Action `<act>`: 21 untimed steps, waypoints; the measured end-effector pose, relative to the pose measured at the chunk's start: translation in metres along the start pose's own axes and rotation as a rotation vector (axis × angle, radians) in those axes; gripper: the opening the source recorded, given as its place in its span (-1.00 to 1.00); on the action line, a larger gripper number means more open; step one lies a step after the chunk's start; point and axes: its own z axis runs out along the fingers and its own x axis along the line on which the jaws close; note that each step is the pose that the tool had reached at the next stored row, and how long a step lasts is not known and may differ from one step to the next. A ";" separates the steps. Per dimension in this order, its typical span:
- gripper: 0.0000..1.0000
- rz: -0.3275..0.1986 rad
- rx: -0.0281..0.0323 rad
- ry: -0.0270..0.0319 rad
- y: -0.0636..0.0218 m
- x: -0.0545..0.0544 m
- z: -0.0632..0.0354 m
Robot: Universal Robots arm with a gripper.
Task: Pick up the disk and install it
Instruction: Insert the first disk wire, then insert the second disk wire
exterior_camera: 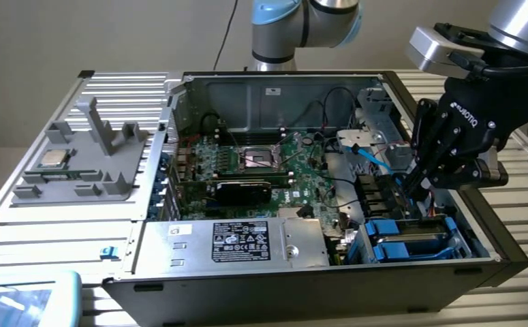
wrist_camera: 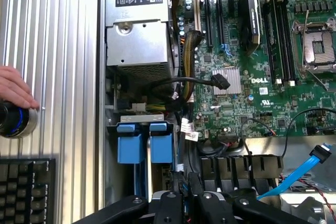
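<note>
Exterior view: my gripper hangs low inside the open computer case, just above the drive bay at the corner on the exterior view's right. The disk sits in that bay, its blue frame showing beside the grey power supply. In the wrist view the blue end tabs lie just ahead of the black finger linkages. The jaws stand nearly closed, and I cannot tell whether they pinch anything. I judge the work calls for a square, vertical approach, jaws centred on the tabs, clear of the blue cable nearby. A hand rests on a knob on the ribbed surface.
</note>
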 end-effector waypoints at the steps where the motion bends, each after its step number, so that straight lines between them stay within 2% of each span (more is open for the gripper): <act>1: -0.69 0.000 0.0000 -0.0001 0.0000 0.000 0.0000; 13: -0.69 0.000 0.0000 0.0000 0.0000 0.000 0.0000; 15: -0.69 0.001 0.0028 -0.0005 0.0006 0.000 0.0002; 16: -0.69 0.001 0.0047 -0.0019 0.0007 0.001 0.0002; 19: -0.69 0.000 0.0083 -0.0116 0.0007 0.004 0.0008; 21: -0.69 -0.001 0.0090 -0.0161 0.0009 0.008 0.0015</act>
